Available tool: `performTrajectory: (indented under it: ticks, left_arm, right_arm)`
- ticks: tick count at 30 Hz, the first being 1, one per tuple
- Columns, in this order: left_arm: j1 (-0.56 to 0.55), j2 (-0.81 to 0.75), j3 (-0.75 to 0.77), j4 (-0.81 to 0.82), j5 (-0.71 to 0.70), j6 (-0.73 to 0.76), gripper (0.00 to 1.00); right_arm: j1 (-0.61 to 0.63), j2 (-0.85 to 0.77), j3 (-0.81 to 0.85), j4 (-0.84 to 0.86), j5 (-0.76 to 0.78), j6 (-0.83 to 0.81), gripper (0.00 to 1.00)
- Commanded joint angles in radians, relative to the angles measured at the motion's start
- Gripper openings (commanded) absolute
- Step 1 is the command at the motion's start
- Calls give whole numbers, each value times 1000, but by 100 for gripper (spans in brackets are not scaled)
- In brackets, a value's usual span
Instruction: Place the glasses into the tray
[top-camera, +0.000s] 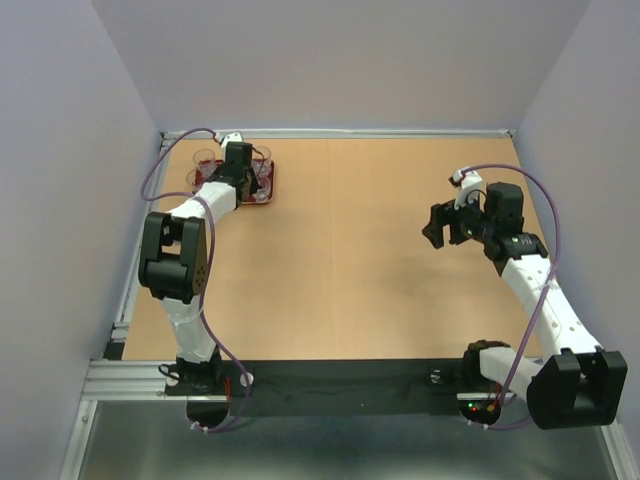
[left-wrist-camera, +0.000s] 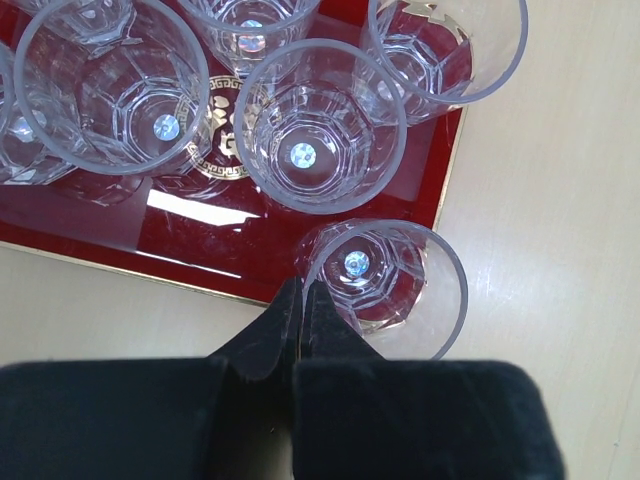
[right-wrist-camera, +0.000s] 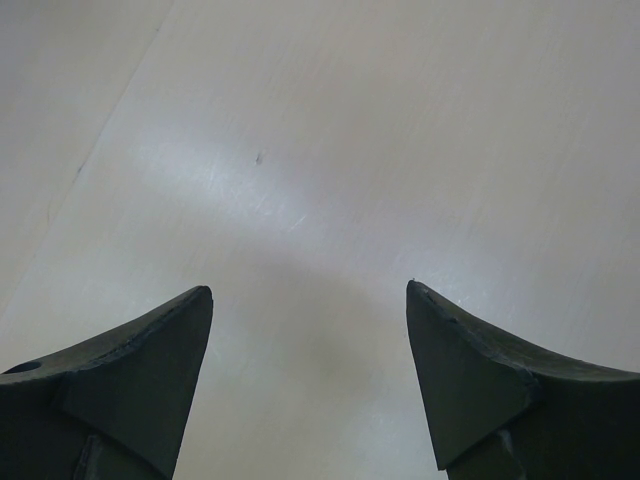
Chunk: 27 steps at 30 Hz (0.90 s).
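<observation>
Several glasses stood close together in the tray, which lay at the far left corner of the table. They were clear and colourless, short and round, with faceted walls and thick bases that each caught a bright spot of light. Some rims nearly touched. A corner glass stood at the tray's near right corner. Red showed through its base and pale table through its near side, so whether it sat wholly inside the rim could not be told.

The tray was glossy dark red and rectangular, with rounded corners, a thin gold line along its raised edge and a gold emblem with a key-pattern border at its centre, partly covered by glasses.

Over the tray's near edge hung the left claw, clenched on the corner glass's rim. Its matte black fingers were pressed close, with the rim between them.

Well apart, at the right side of the table, the right claw was released. Its two dark, wedge-shaped fingers were spread wide above bare, smooth, light wood-coloured surface with a soft sheen.
</observation>
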Motion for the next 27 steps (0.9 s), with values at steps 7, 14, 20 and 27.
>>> performTrajectory:
  ticks: [7,14,20,27]
  left_arm:
    - [5,-95,56,-13,32,18,51]
    - [5,-228,15,-21,87,41,67]
    - [5,-462,-81,-24,104,105,82]
    - [16,-817,-292,3,-4,123,99]
  right_arm:
    - [-18,-27,-14,51,-18,8,83]
    - [-26,-33,-14,51,-6,8,83]
    - [-64,-48,-3,84,118,52,86]
    - [-98,-90,-26,191,407,158,100]
